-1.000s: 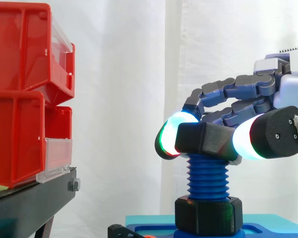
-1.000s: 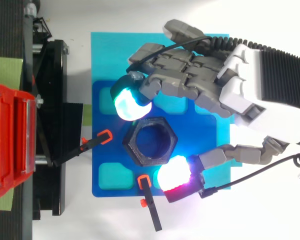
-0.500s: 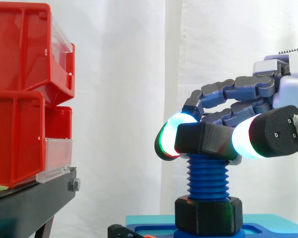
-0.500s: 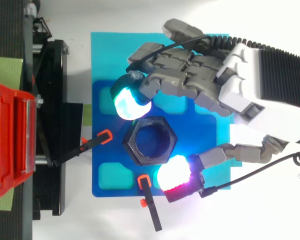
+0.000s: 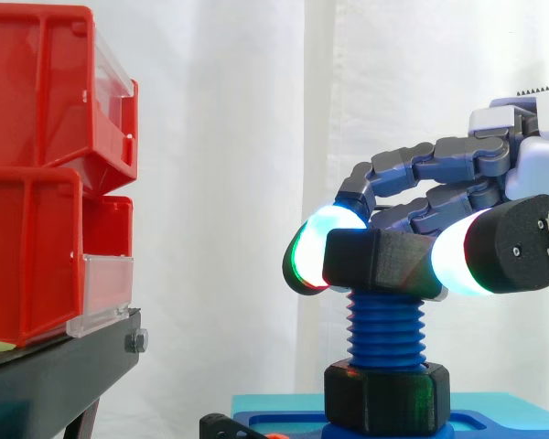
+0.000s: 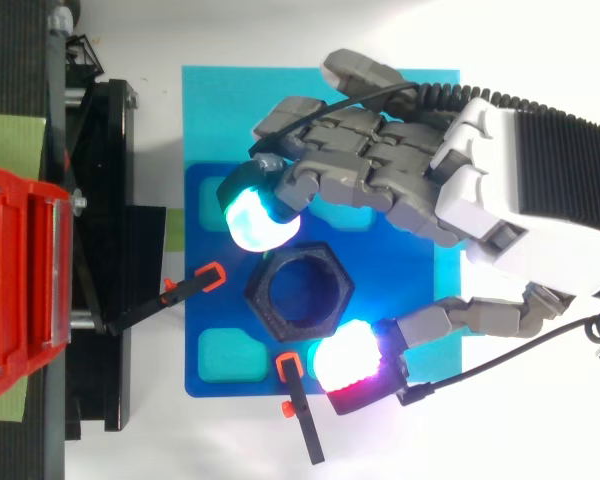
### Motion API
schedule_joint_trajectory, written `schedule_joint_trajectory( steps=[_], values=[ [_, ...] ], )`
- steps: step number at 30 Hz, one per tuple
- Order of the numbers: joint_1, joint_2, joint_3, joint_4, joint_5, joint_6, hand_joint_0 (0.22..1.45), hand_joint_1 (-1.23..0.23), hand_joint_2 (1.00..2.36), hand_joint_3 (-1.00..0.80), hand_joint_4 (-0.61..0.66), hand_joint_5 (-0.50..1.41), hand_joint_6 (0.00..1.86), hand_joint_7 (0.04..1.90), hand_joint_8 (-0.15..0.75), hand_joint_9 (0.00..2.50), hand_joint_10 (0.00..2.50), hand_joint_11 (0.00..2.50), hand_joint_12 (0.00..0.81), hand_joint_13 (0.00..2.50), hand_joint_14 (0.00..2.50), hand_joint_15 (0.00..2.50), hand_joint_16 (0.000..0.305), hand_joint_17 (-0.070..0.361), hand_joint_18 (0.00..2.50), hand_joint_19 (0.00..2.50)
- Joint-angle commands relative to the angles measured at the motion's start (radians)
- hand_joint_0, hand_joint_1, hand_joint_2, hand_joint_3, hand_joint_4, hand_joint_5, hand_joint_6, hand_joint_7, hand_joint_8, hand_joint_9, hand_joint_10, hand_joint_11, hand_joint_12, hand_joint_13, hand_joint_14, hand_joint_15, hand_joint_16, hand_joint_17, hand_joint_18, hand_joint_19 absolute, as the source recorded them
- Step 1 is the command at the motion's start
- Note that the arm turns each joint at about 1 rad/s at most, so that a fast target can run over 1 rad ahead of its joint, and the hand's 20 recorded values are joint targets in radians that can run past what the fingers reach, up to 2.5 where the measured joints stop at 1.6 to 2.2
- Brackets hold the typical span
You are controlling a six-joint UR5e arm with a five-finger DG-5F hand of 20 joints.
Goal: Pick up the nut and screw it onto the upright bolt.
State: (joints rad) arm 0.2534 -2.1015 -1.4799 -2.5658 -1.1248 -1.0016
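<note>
The robot hand (image 6: 472, 192) is closed on the black hexagonal plastic nut (image 5: 384, 265). One glowing fingertip pad (image 6: 255, 220) presses the nut's far side and the thumb pad (image 6: 345, 365) presses the near side, so opposite flats are pinched and a twist of the wrist should carry the nut round. The other fingers arch above, clear of the nut.

The nut sits on the top of the blue threaded upright bolt (image 5: 384, 334), its bore over the bolt's axis. Most of the thread below it is bare, so I judge the screwing to be just beginning (whether the first thread has caught cannot be told).

The bolt rises from a black hexagonal base (image 5: 384, 398) seated in a dark blue fixture plate (image 6: 205, 300), which orange-tipped black clamps (image 6: 211, 272) pin down, presumably to stop it turning. Well apart, red plastic bins (image 5: 37, 183) stand on a black stand (image 5: 55, 375).
</note>
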Motion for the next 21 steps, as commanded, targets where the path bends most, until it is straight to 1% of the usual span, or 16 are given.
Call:
schedule_joint_trajectory(
  steps=[1,5,14,17,21],
  values=[
    [-0.003,0.000,0.000,-0.001,-0.010,0.000,0.57,-0.76,1.00,-0.50,0.28,-0.19,0.50,1.10,0.300,0.38,0.00,0.00,0.332,0.32,0.00,0.00,0.038,0.084,0.19,0.00],
    [-0.005,0.000,0.000,-0.002,-0.020,-0.002,0.57,-0.76,1.00,-0.50,0.29,-0.19,0.50,1.10,0.299,0.38,0.00,0.00,0.332,0.32,0.00,0.00,0.038,0.084,0.19,0.00],
    [-0.006,0.000,0.000,-0.007,-0.021,-0.011,0.56,-0.76,1.00,-0.50,0.28,-0.19,0.50,1.09,0.300,0.38,0.00,0.00,0.334,0.32,0.00,0.00,0.038,0.085,0.19,0.00],
    [-0.011,0.000,0.000,-0.008,-0.027,-0.011,0.56,-0.76,1.00,-0.50,0.28,-0.19,0.50,1.10,0.300,0.38,0.00,0.00,0.333,0.32,0.00,0.00,0.038,0.084,0.19,0.00],
    [-0.017,0.000,0.000,-0.025,-0.035,-0.011,0.57,-0.76,1.00,-0.50,0.28,-0.19,0.50,1.09,0.300,0.38,0.00,0.00,0.334,0.32,0.00,0.00,0.037,0.084,0.19,0.00]
  ],
)
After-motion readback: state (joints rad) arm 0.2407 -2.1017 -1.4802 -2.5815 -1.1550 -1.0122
